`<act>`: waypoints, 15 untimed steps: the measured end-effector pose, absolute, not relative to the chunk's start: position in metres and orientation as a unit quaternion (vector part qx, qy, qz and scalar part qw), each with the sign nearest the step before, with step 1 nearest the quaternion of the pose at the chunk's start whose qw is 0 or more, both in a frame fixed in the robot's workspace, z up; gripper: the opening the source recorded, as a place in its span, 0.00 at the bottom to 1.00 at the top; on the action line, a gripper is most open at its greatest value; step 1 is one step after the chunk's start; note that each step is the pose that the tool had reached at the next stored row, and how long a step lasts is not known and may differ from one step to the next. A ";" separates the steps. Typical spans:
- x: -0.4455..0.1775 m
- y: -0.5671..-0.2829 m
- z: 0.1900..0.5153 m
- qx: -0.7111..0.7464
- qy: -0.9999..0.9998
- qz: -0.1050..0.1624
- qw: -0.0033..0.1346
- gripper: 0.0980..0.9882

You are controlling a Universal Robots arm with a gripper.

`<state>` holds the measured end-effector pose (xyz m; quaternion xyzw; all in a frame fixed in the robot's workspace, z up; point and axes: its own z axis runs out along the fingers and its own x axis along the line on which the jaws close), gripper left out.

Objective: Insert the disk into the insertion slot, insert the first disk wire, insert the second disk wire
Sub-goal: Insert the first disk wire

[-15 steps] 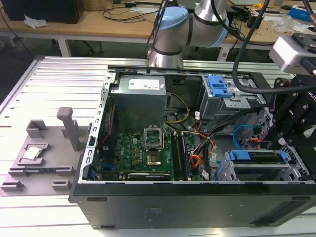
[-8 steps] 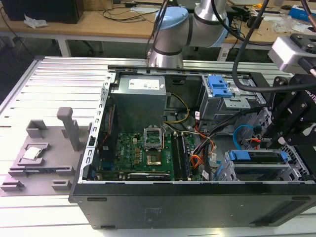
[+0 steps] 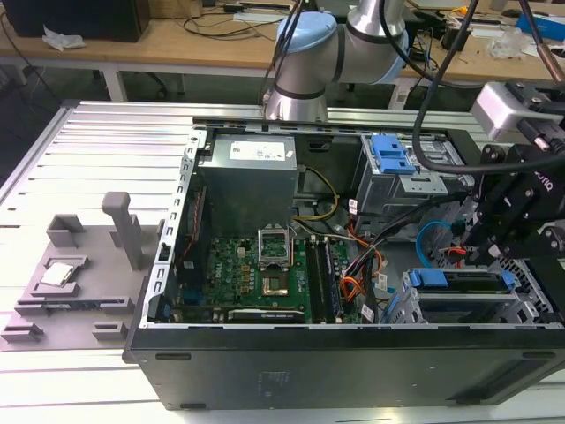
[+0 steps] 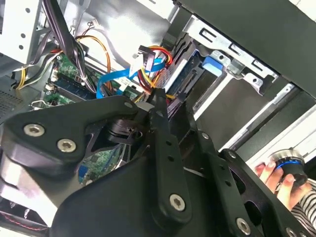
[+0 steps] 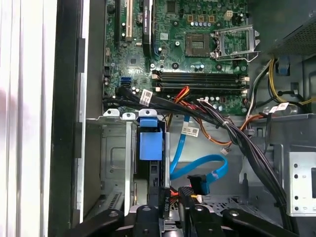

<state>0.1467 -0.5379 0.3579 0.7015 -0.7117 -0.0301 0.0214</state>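
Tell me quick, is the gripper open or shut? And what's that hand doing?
Gripper: part open; it sits close by the disk.
Hand: touching a round knob.

- you've got one tower case [image 3: 265, 380];
- one motherboard [image 3: 238, 274];
- one power supply [image 3: 247, 177];
- one disk [image 3: 468, 281];
- one light-blue flat cable [image 5: 197, 170];
- one grey box [image 3: 415, 185];
- several blue latches [image 3: 393, 155];
- one robot arm [image 3: 305, 53]

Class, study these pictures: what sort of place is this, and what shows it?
Probably a robotics lab or workshop: a robot arm rises behind an opened computer case on a slotted metal table, with cluttered wooden workbenches behind.
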 end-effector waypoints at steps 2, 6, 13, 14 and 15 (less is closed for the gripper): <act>0.147 -0.538 0.358 0.702 -0.712 -0.029 0.022 0.23; 0.147 -0.538 0.358 0.702 -0.712 -0.029 0.023 0.08; 0.155 -0.543 0.355 0.701 -0.712 -0.029 0.023 0.08; 0.155 -0.545 0.354 0.701 -0.712 -0.029 0.023 0.08; 0.156 -0.546 0.353 0.701 -0.712 -0.029 0.023 0.08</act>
